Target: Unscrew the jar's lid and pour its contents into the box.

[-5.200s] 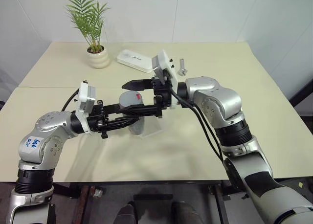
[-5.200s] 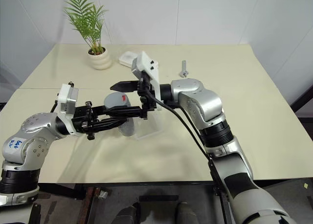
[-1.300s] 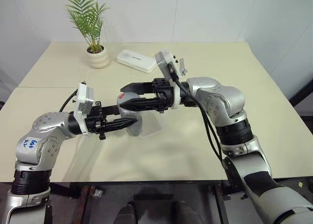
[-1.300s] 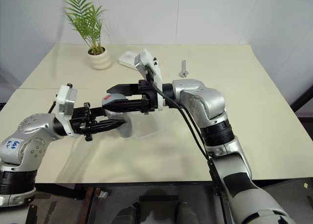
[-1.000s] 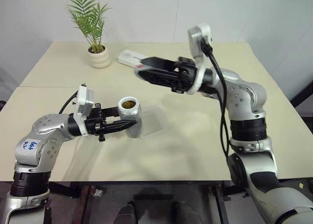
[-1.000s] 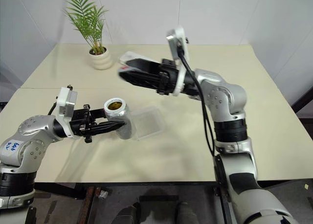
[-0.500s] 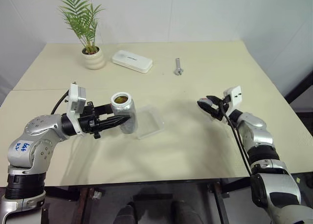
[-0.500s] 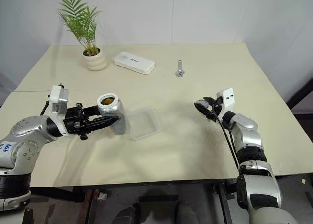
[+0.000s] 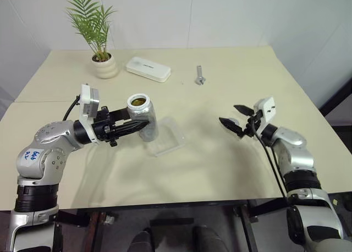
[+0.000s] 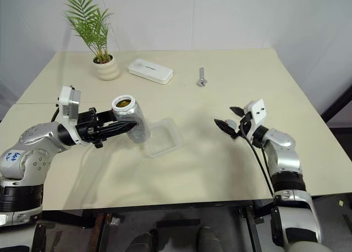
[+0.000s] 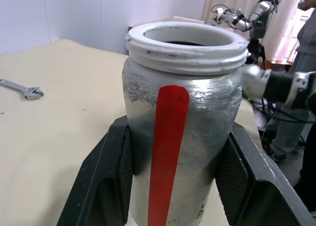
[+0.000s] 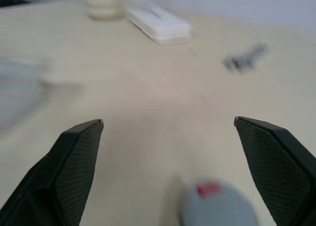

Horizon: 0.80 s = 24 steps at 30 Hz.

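Silver-grey metal jar [image 9: 144,121] with red stripe: rigid, likely light, slick-sided. Left gripper [image 9: 140,125] clamps mid-body, good hold. Right gripper [image 9: 235,115] spread wide, empty.

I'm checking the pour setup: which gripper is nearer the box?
Left. The left gripper holds the jar right beside the box; the right gripper is open, far off across the table.
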Available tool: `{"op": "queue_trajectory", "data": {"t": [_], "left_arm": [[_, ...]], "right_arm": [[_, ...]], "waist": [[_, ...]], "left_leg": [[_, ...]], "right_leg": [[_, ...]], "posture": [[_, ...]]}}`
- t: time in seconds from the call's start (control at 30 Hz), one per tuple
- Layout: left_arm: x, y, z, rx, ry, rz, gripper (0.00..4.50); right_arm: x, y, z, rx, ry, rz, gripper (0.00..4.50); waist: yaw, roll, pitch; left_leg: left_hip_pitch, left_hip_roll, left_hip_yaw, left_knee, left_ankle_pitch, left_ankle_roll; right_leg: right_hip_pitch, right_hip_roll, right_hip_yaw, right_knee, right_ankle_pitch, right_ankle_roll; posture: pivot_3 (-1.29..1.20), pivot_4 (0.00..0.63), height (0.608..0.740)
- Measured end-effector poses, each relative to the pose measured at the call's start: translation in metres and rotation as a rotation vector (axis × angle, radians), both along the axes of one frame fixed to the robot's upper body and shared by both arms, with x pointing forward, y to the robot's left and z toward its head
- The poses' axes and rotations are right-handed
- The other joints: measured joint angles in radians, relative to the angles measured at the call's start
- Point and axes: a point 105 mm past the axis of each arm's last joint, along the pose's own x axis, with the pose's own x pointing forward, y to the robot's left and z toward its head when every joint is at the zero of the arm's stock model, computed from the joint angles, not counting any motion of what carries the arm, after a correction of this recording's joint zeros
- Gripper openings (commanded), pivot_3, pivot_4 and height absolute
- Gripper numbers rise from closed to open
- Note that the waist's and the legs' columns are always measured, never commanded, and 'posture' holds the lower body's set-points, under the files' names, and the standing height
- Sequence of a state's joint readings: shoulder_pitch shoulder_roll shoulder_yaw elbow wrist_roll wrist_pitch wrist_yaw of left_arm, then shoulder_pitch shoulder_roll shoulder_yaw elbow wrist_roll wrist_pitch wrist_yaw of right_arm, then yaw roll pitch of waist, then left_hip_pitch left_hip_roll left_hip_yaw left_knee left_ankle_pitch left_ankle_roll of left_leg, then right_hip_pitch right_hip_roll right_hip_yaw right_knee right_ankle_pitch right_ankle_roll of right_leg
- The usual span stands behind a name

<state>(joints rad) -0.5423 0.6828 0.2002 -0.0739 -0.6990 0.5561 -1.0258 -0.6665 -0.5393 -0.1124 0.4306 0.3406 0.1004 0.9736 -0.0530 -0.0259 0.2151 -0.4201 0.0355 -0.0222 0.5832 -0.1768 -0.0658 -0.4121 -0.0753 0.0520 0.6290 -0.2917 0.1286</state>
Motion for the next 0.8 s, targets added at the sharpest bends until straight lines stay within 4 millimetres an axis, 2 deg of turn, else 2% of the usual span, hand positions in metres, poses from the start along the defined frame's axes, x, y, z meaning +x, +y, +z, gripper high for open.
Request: {"op": "queue_trajectory", "data": {"t": [0.07,0.17,0.23,0.3,0.5,0.6,0.73,0.8], "left_arm": [[0.007,0.003,-0.002,0.013,0.006,0.013,1.87],[0.02,0.005,-0.002,0.054,-0.007,0.032,1.87],[0.029,0.008,0.001,0.086,-0.04,0.053,1.87],[0.041,0.013,0.002,0.131,-0.056,0.095,1.87],[0.064,0.014,-0.002,0.305,-0.122,0.2,1.87],[0.072,0.009,-0.008,0.434,-0.215,0.264,1.87],[0.087,-0.002,-0.009,0.722,-0.564,0.415,1.87],[0.09,-0.005,-0.006,0.871,-0.832,0.485,1.87]], "right_arm": [[-0.019,0.016,0.014,-0.04,0.005,0.11,4.48],[-0.055,0.05,0.036,-0.082,-0.01,0.297,4.48],[-0.076,0.067,0.04,-0.1,-0.008,0.391,4.48],[-0.086,0.076,0.035,-0.123,0.013,0.429,4.48],[-0.083,0.072,0.025,-0.12,0.041,0.366,4.48],[-0.081,0.069,0.018,-0.104,0.064,0.332,4.48],[-0.077,0.067,0.017,-0.093,0.061,0.297,4.48],[-0.075,0.066,0.016,-0.083,0.06,0.28,4.48]], "waist": [[0.004,0.0,0.0],[0.004,0.0,0.0],[0.007,-0.001,0.0],[0.011,-0.001,0.0],[0.025,-0.001,0.0],[0.027,-0.001,0.0],[0.025,-0.001,0.0],[0.024,-0.001,0.0]], "left_leg": [[0.0,0.0,0.0,0.001,0.0,0.0],[-0.001,0.0,0.0,0.002,-0.001,0.001],[-0.001,0.0,0.0,0.003,-0.001,0.001],[-0.001,0.0,0.001,0.005,-0.001,0.002],[-0.002,0.0,0.006,0.007,-0.003,0.004],[-0.002,0.0,0.006,0.007,-0.003,0.005],[-0.002,0.0,0.006,0.007,-0.003,0.004],[-0.002,0.0,0.006,0.007,-0.003,0.005]], "right_leg": [[0.0,0.0,0.0,0.0,0.0,0.0],[0.0,0.0,0.0,-0.001,0.0,0.0],[0.001,0.0,0.0,-0.002,0.0,0.0],[0.001,0.0,0.001,-0.002,0.0,0.0],[0.001,0.0,0.005,-0.005,0.0,0.0],[0.0,0.0,0.005,-0.004,0.001,0.002],[0.0,0.0,0.006,-0.004,0.002,0.003],[0.0,0.0,0.007,-0.004,0.002,0.004]], "posture": [[0.0,0.15,0.74],[0.0,0.15,0.74],[0.0,0.15,0.74],[0.0,0.15,0.74],[0.0,0.15,0.74],[0.0,0.15,0.74],[0.0,0.15,0.74],[0.0,0.15,0.74]]}}
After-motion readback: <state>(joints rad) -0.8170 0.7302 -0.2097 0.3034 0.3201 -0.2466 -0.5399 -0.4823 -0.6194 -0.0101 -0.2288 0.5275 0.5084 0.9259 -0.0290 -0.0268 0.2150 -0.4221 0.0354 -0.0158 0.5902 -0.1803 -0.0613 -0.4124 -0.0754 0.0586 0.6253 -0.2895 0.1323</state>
